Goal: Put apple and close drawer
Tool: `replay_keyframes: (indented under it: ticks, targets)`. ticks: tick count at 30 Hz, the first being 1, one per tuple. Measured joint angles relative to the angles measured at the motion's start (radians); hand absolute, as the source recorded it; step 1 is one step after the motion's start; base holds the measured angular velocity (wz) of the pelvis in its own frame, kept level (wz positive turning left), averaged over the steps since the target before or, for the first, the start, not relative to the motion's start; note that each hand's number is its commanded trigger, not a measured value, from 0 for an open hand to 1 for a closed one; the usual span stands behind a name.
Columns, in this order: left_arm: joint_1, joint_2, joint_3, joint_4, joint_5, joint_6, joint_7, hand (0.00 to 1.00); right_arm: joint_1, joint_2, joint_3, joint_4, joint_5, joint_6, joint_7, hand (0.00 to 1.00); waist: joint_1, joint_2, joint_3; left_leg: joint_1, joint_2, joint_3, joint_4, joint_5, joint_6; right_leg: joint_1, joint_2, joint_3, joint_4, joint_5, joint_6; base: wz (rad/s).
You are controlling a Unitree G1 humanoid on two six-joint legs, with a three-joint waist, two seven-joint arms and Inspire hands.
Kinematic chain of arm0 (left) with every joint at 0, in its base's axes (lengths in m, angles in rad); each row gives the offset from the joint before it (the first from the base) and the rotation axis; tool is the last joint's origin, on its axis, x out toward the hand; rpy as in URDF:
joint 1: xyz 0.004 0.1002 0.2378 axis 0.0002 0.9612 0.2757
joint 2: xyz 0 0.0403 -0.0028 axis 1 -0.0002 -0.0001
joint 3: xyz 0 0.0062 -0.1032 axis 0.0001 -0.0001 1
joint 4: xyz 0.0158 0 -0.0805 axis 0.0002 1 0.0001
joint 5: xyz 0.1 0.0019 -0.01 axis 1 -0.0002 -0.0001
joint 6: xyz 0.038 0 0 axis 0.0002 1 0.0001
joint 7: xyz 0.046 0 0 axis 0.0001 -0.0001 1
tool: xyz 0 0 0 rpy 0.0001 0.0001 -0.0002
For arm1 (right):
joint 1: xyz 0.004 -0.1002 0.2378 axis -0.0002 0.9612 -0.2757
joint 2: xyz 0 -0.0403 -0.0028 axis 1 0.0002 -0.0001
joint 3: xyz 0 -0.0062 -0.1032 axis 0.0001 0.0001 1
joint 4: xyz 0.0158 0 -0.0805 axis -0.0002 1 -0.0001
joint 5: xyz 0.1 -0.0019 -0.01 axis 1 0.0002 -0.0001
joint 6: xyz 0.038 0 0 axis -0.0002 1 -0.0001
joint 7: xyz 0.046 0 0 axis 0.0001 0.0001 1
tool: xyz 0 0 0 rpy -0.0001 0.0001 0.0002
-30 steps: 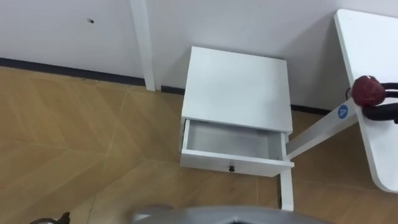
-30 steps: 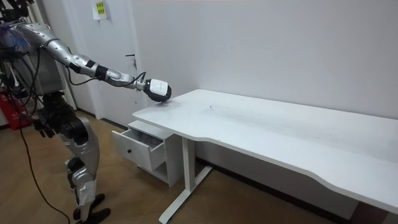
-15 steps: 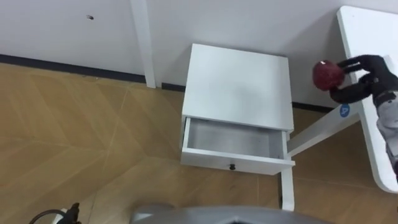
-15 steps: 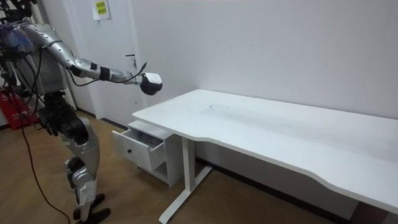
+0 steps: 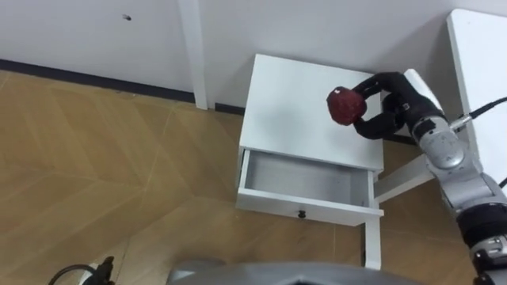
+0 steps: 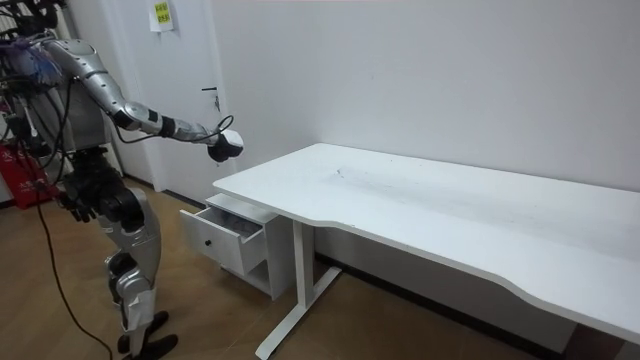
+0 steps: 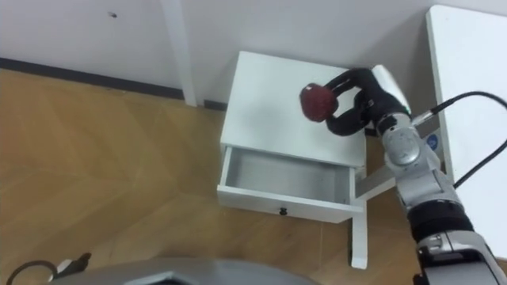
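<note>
Dark red and slightly mottled, the apple [image 5: 344, 105] is round, with a dull skin and no stalk that I can make out. It sits in the right hand [image 5: 394, 104], whose black fingers and thumb curl round it from the right, leaving its left side bare. In the eye views the apple appears over the right rear part of the white cabinet's [image 5: 293, 99] top, behind the drawer [image 5: 305, 176]. The room view shows the right arm stretched out with the hand well above the cabinet, near the desk's [image 5: 485, 71] end, so the apple is in the air and touches nothing but the hand.

The apple is gripped and off the desk, so I judge the pick-up done and the carry part way along. It is not yet over the drawer's opening. What is left is to bring it forward and down into the drawer, let go, then push the front panel with its small dark knob [image 5: 301, 213] until it shuts. The drawer stands pulled out and looks empty, its white floor bare.

The left hand [image 6: 74, 198] hangs by the robot's hip in the room view; I cannot tell how its fingers are set.
</note>
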Motion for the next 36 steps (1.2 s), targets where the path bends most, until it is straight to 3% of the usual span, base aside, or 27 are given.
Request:
replay_keyframes:
  ticks: [6, 12, 13, 14, 15, 18, 25, 27, 29, 36]
  targets:
    - [-0.005, -0.013, 0.0, 0.004, 0.001, 0.001, -0.007, 0.0, 0.0, 0.02, 0.005, 0.0, -0.041, 0.0, 0.003, 1.0, 0.009, -0.002, 0.0003, -0.01, -0.001, -0.004, 0.003, 0.0, 0.0, -0.007, -0.003, -0.04, 0.0, 0.0, 0.0, 0.01]
    - [-0.013, -0.019, -0.016, 0.018, 0.0, 0.006, -0.007, 0.0, 0.013, 0.032, 0.049, 0.003, -0.041, 0.0, 0.002, 1.0, 0.014, 0.0, 0.0042, -0.015, -0.003, -0.01, 0.005, 0.0, 0.0, -0.01, -0.004, -0.043, 0.0, 0.0, 0.0, 0.02]
    - [-0.014, -0.019, -0.019, 0.018, 0.0, 0.006, -0.007, 0.0, 0.014, 0.032, 0.065, 0.004, -0.041, 0.001, 0.002, 0.83, 0.014, 0.001, 0.0052, -0.016, -0.003, -0.01, 0.005, 0.0, 0.0, -0.011, -0.004, -0.043, 0.0, 0.0, 0.0, 0.0]
    - [-0.018, -0.019, -0.02, 0.018, 0.0, 0.007, -0.007, 0.0, 0.015, 0.032, 0.081, 0.004, -0.041, 0.001, 0.002, 0.31, 0.014, 0.004, 0.0066, -0.017, -0.003, -0.012, 0.006, 0.0, 0.0, -0.011, -0.004, -0.047, 0.0, 0.0, 0.0, 0.04]
    - [-0.018, -0.019, -0.022, 0.018, 0.0, 0.007, -0.007, 0.0, 0.015, 0.032, 0.087, 0.004, -0.041, 0.001, 0.003, 0.0, 0.015, 0.005, 0.0072, -0.017, -0.003, -0.013, 0.006, 0.0, 0.0, -0.011, -0.004, -0.051, 0.0, 0.0, 0.0, 0.06]
    - [-0.027, -0.019, -0.037, 0.017, -0.007, 0.008, -0.007, 0.0, 0.016, 0.035, 0.117, 0.016, -0.042, 0.002, 0.009, 0.0, 0.015, 0.01, 0.0085, -0.025, -0.005, -0.026, 0.009, 0.0, 0.0, -0.013, -0.006, -0.07, 0.001, 0.0, 0.0, 0.11]
    - [-0.05, -0.021, -0.049, 0.016, -0.001, 0.002, -0.022, 0.0, 0.018, 0.048, 0.122, 0.074, -0.098, -0.002, 0.01, 0.0, 0.031, 0.032, 0.0116, -0.048, -0.006, -0.027, 0.024, 0.0, 0.0, -0.028, -0.006, -0.069, 0.001, 0.0, 0.0, 0.02]
    - [-0.052, -0.021, -0.049, 0.02, 0.0, 0.002, -0.028, 0.0, 0.02, 0.053, 0.122, 0.095, -0.11, -0.002, 0.011, 0.0, 0.034, 0.037, 0.0107, -0.051, -0.006, -0.027, 0.024, 0.0, 0.0, -0.031, -0.006, -0.069, 0.001, 0.0, 0.0, 0.0]
    - [-0.057, -0.024, -0.049, 0.02, 0.001, 0.002, -0.029, 0.0, 0.02, 0.055, 0.122, 0.121, -0.118, -0.001, 0.011, 0.0, 0.033, 0.039, 0.0035, -0.066, -0.006, -0.027, 0.025, 0.001, 0.002, -0.045, -0.006, -0.069, 0.002, 0.0, 0.0, 0.0]
    - [-0.057, -0.025, -0.049, 0.019, 0.002, 0.003, -0.03, 0.0, 0.03, 0.056, 0.12, 0.131, -0.118, 0.001, 0.012, 0.0, 0.026, 0.029, -0.0011, -0.074, -0.006, -0.028, 0.03, 0.002, 0.002, -0.045, -0.007, -0.071, 0.003, 0.0, 0.0, 0.0]
